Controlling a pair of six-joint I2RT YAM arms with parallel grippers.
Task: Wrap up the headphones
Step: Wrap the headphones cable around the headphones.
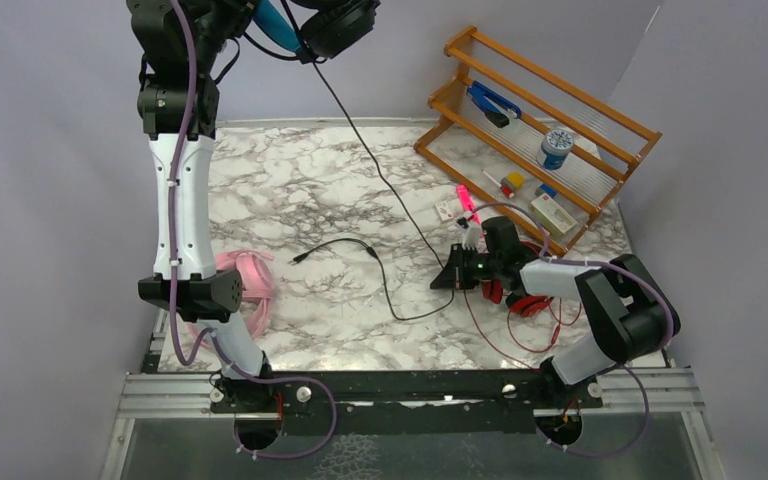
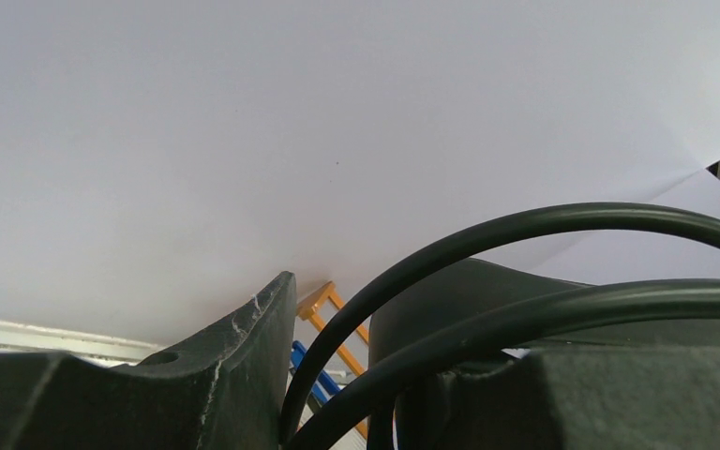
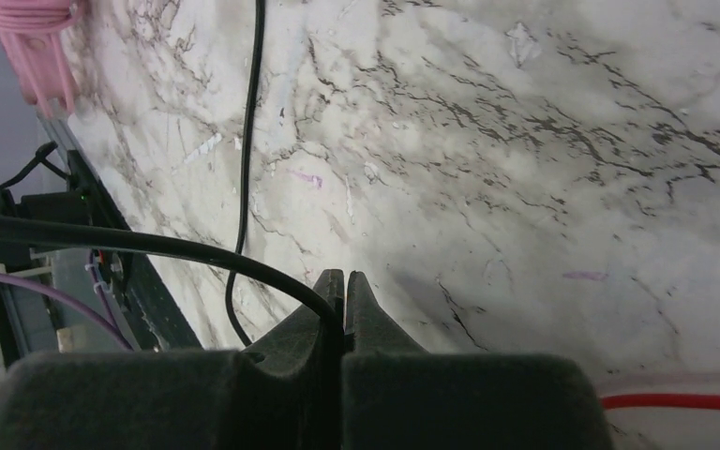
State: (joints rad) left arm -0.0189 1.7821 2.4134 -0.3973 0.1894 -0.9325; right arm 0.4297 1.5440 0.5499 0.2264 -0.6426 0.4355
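The right pincer (image 3: 344, 286) is pressed together low over the tabletop (image 1: 290, 190), pinching the black cable (image 3: 150, 246) between its tips. From that pinch the cable runs one way in a slack loop across the marble to its plug (image 1: 300, 258), and the other way steeply up to the black headset with the blue headband (image 1: 335, 25). The left pincer (image 2: 366, 375) holds that headset high at the far side, closed on it with turns of cable crossing its fingers. Judging by this, the wrapping of this headset has begun, but most of its cable hangs free. The pink headset (image 1: 245, 285) lies near the left arm's base with no loose cord showing, so it looks finished. The red headset (image 1: 528, 303), under the right arm, has its red cable (image 1: 520, 345) sprawled loose, not yet wrapped
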